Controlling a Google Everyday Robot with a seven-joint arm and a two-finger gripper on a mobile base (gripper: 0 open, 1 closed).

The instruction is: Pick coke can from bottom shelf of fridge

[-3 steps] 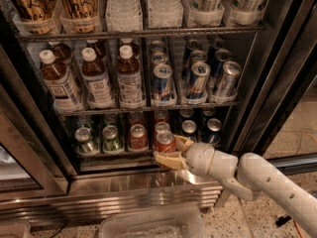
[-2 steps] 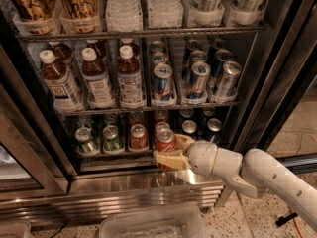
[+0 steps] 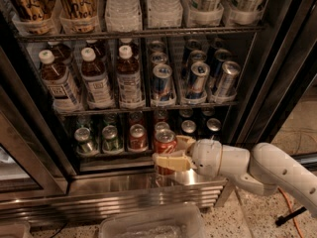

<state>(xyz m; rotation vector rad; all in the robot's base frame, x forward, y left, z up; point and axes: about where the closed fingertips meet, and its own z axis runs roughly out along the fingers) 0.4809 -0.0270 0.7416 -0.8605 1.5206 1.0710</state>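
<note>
Fridge (image 3: 277,83), bottom shelf (image 3: 99,157), front edge, right of the green cans: coke can (image 3: 165,141). Thin-walled, smooth, probably cold and slippery, weighty if full. Gripper (image 3: 174,152) jaws pinching its mid-body, the soundest hold.

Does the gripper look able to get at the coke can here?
Likely yes: the gripper sits right against the coke can at the bottom shelf's open front edge, with nothing between them.

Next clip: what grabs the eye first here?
The white arm reaching in from the right, its pincer closed around a red coke can at the front of the bottom shelf of the fridge. Above sits a rack of bottles and tall cans.
</note>
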